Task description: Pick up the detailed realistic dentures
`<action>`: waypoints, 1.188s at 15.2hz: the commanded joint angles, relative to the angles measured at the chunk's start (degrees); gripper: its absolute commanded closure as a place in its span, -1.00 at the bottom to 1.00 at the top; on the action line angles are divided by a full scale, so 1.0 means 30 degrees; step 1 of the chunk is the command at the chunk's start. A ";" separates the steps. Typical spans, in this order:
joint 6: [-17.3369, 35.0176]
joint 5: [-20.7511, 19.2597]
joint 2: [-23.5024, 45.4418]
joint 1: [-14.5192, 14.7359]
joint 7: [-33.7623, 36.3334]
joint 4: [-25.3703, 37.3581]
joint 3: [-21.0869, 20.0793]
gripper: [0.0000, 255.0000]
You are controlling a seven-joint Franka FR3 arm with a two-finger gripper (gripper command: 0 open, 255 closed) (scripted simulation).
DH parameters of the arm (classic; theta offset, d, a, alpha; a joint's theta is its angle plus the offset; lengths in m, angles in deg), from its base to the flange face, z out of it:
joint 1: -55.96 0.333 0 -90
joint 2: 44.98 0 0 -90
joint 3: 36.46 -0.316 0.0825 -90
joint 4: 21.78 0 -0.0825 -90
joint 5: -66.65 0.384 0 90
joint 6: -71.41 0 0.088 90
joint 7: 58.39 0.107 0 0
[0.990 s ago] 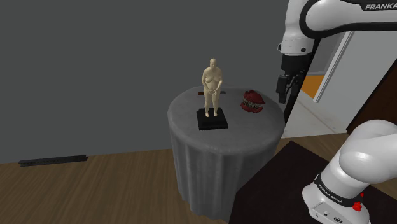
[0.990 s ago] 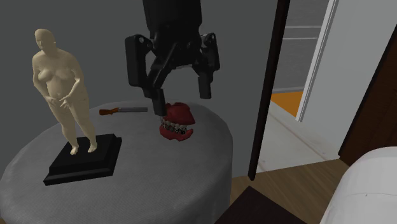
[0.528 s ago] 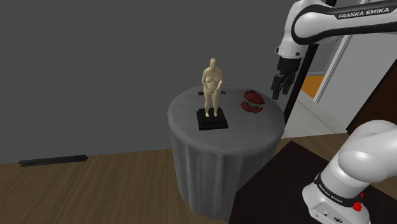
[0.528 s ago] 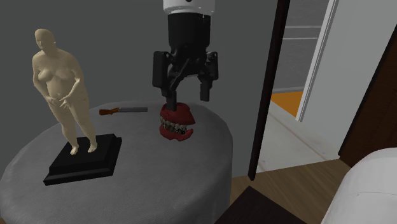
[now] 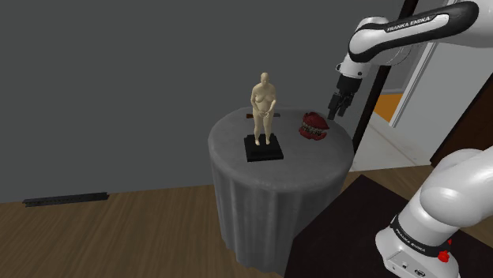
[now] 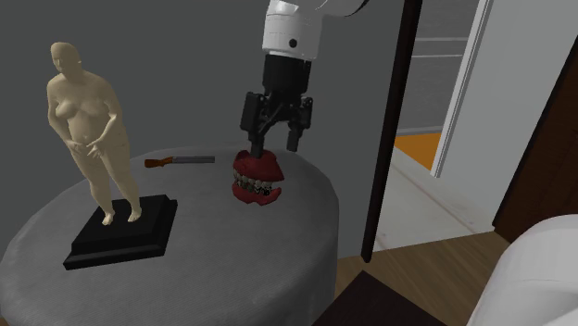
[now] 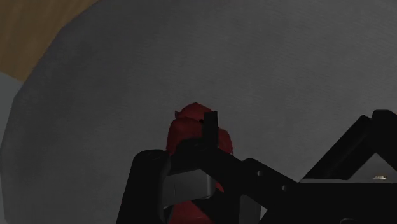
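The dentures [image 5: 314, 127] are dark red gums with rows of teeth, lying near the edge of a round grey-draped table [image 5: 269, 197]. In the second exterior view the dentures [image 6: 257, 179] lie just below my black gripper [image 6: 274, 146], which hangs open above them without touching. From the shoulder view the gripper [image 5: 333, 108] is slightly up and to the right of them. In the wrist view the red dentures [image 7: 191, 129] show just past the black fingers [image 7: 147, 184], with nothing clasped.
A cream figurine [image 6: 88, 120] on a black base [image 6: 125, 231] stands on the same table [image 6: 232, 269]. A tool with a brown handle [image 6: 181, 161] lies behind the dentures. A dark door post [image 6: 394, 130] and an open doorway [image 6: 445, 83] are beside the table.
The arm has reached out and carried the open gripper from beside the table's edge to just above the dentures. The dentures and figurine have not moved.
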 commanded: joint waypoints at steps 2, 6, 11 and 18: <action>0.1461 0.1201 0.2157 0.0288 -0.2118 0.0867 0.1334 -1.00; 0.2511 0.2859 0.4351 0.0579 -0.4282 0.1858 0.2413 -1.00; 0.3728 0.3311 0.4999 0.0659 -0.4881 0.1146 0.2541 -1.00; 0.4102 0.3511 0.5294 0.0702 -0.5104 0.1006 0.2586 1.00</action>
